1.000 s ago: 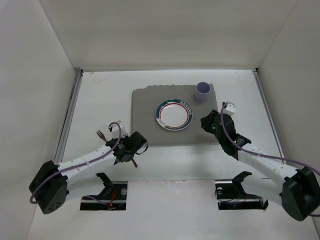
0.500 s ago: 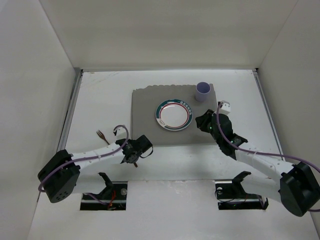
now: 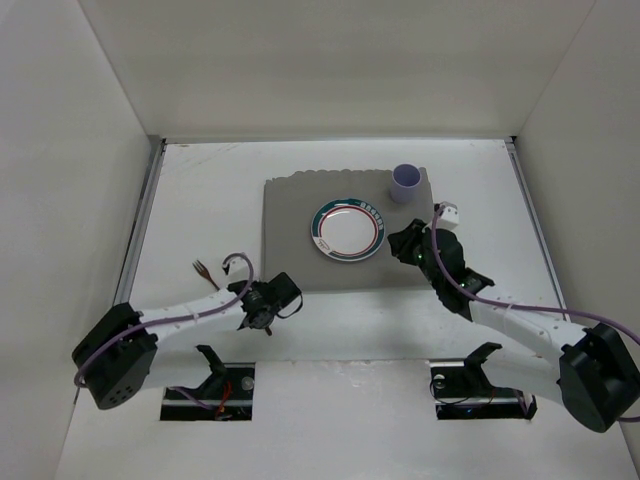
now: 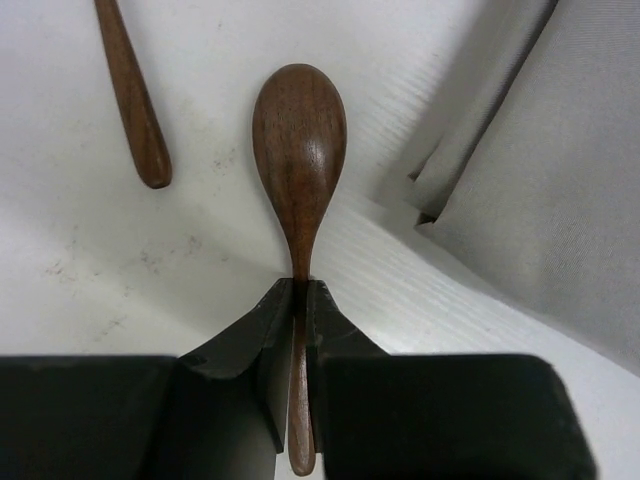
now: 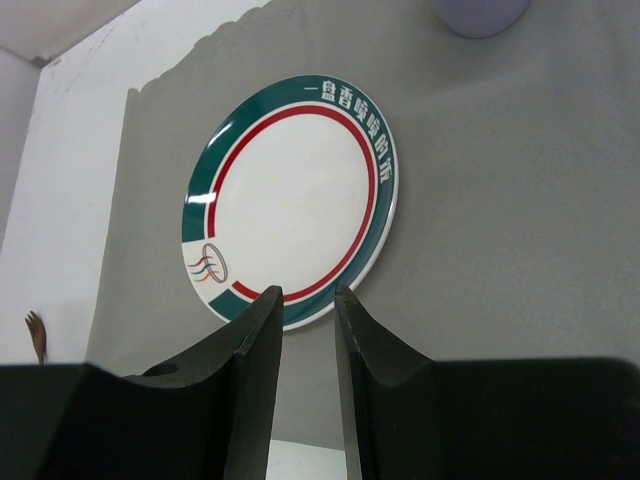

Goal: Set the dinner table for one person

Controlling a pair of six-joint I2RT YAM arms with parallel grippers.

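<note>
Two arms are in play; only the left one carries a load. The left gripper (image 4: 300, 290) is clenched on the handle of a wooden spoon (image 4: 300, 150), and no gap shows between the fingers and the handle. The spoon's long axis runs straight out along the gripper's own line. Its bowl lies ahead of the fingertips, and the butt of the handle shows between the fingers behind them. Whether the bowl rests on the dinner table (image 3: 200, 190) or sits just clear of it cannot be told.

A wooden fork (image 3: 204, 269) lies on the bare tabletop just left of the spoon, apart from it. In the left wrist view, the near left corner of the grey placemat (image 4: 560, 180) lies to the right of the spoon bowl.

Farther out, the plate (image 3: 346, 230) sits at the middle of the placemat. The right gripper (image 5: 308, 295) hovers over the mat on the plate's right side, jaws slightly apart and empty. A lavender cup (image 3: 406, 182) stands at the mat's far right corner.

Judgement: the left arm is nearer the plate's left side. A spoon position right of the plate calls for a longer reach across the mat.
</note>
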